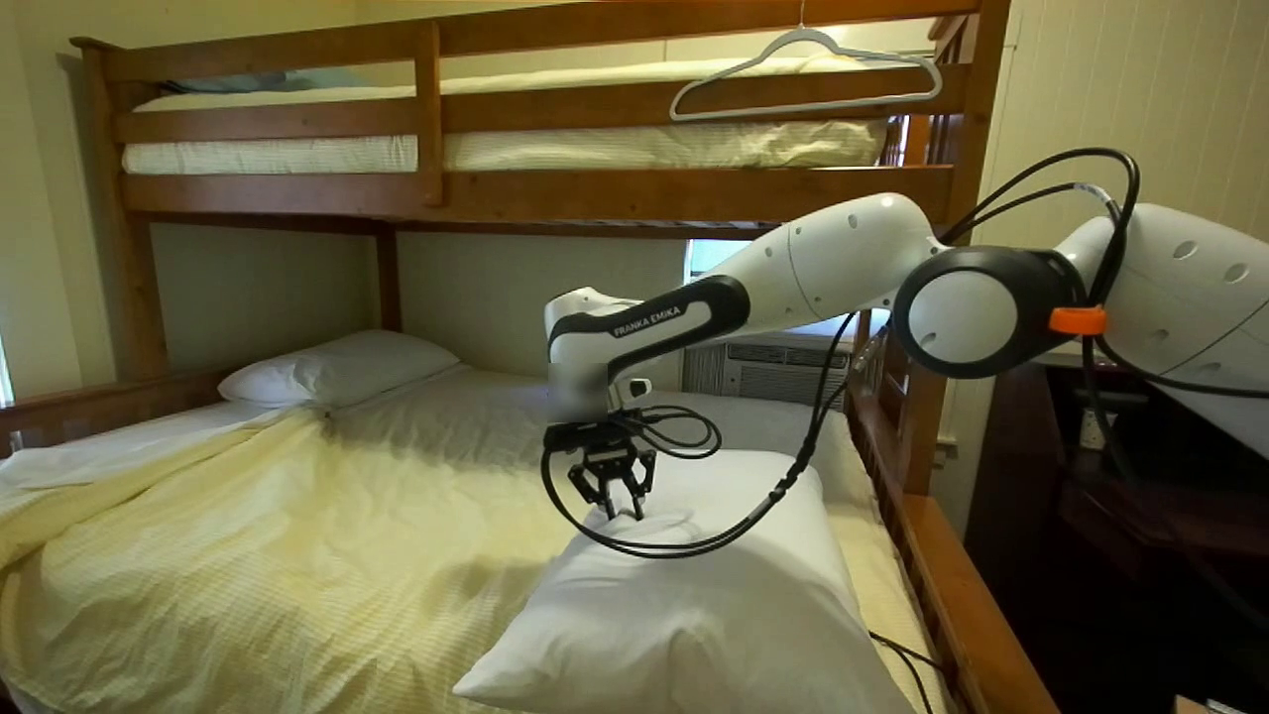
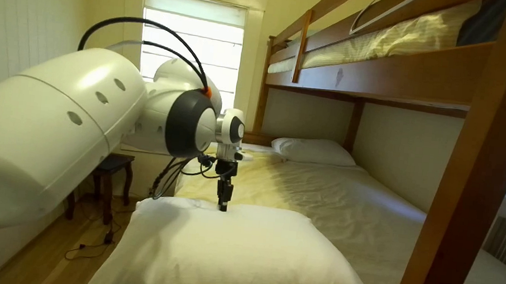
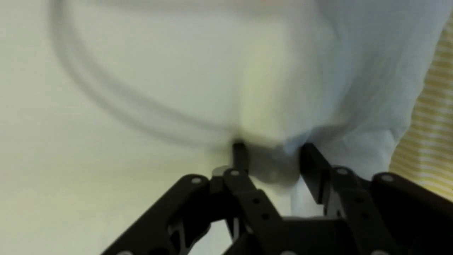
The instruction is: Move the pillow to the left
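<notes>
The large plump white pillow (image 1: 694,615) lies on the lower bunk, in the near right part of an exterior view. It fills the near middle of an exterior view (image 2: 242,257) and most of the wrist view (image 3: 134,177). My gripper (image 1: 624,514) points down at the pillow's edge; it also shows in an exterior view (image 2: 223,208). In the wrist view, the fingers (image 3: 272,156) stand partly apart with a bulge of white fabric between them. The fabric wrinkles around the fingertips, which are partly sunk in it.
A flatter white pillow (image 1: 342,369) lies at the bed's far end. A yellow blanket (image 1: 297,555) covers the bed beside the large pillow. The upper bunk's rail (image 1: 595,193) runs above, and a wooden post (image 2: 453,180) stands close by. Black cables (image 1: 734,535) loop over the pillow.
</notes>
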